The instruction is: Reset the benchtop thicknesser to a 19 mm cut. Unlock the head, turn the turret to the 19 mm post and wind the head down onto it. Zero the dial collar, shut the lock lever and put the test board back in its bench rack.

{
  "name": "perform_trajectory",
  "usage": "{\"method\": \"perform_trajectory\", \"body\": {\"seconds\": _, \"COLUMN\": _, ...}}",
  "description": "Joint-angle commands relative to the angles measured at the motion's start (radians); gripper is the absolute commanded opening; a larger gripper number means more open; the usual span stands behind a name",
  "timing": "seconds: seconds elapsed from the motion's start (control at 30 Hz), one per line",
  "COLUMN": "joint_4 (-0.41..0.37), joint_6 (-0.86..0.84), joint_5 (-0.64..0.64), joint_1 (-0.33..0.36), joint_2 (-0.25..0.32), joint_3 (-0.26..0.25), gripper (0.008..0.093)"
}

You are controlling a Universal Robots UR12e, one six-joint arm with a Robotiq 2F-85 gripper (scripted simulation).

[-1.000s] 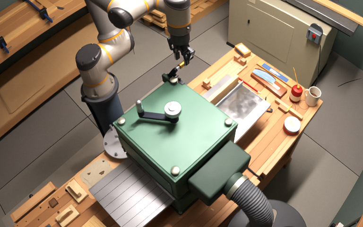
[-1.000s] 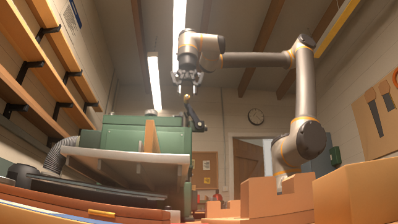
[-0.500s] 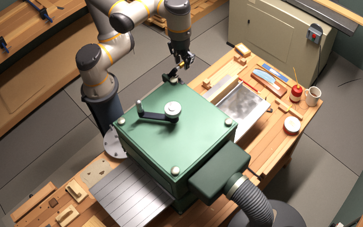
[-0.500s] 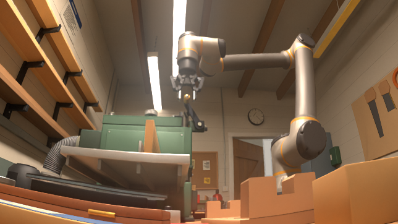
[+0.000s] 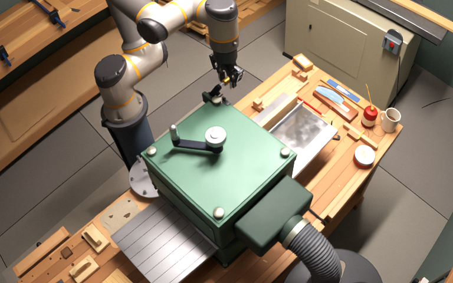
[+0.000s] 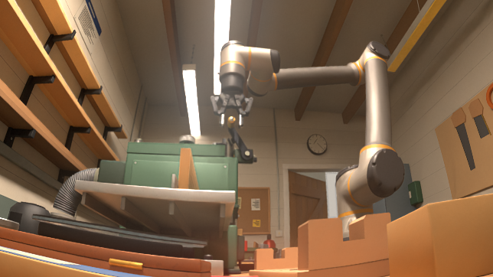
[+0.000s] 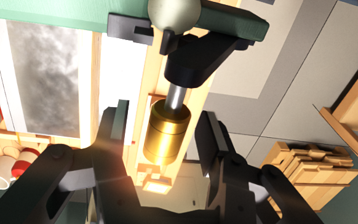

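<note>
The turret and its posts are hidden from every camera behind the green thicknesser head (image 5: pixel 217 163). The lock lever (image 5: pixel 216 89) stands up from the head's far corner, its brass knob (image 7: pixel 166 134) on a steel stem. My gripper (image 7: pixel 167 129) is open around that knob, holding nothing. The crank handle (image 5: pixel 195 142) and dial collar (image 5: pixel 215 135) sit on top of the head. The test board (image 5: pixel 279 110) lies on edge by the outfeed table (image 5: pixel 304 131), and from the second side camera it stands upright on the table (image 6: pixel 186 168).
The head's far corner (image 7: pixel 227 21) sits just below the gripper. The bench rack (image 5: pixel 284 88) lies beyond the board, with a notched block (image 6: pixel 337 237) near the second side camera. A glue bottle (image 5: pixel 369 115), mug (image 5: pixel 391 119) and tin (image 5: pixel 364 156) crowd the bench's right end.
</note>
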Motion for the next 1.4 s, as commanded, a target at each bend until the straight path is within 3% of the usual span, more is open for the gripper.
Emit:
{"method": "perform_trajectory", "body": {"seconds": 0.0, "joint_4": 0.0, "joint_6": 0.0, "joint_5": 0.0, "joint_1": 0.0, "joint_2": 0.0, "joint_3": -0.001, "gripper": 0.053}}
{"method": "perform_trajectory", "body": {"seconds": 0.27, "joint_4": 0.0, "joint_6": 0.0, "joint_5": 0.0, "joint_1": 0.0, "joint_2": 0.0, "joint_3": -0.001, "gripper": 0.053}}
{"method": "perform_trajectory", "body": {"seconds": 1.03, "joint_4": 0.0, "joint_6": 0.0, "joint_5": 0.0, "joint_1": 0.0, "joint_2": -0.001, "joint_3": -0.001, "gripper": 0.008}}
{"method": "perform_trajectory", "body": {"seconds": 1.37, "joint_4": 0.023, "joint_6": 0.002, "joint_5": 0.0, "joint_1": 0.002, "joint_2": -0.032, "joint_3": 0.007, "gripper": 0.008}}
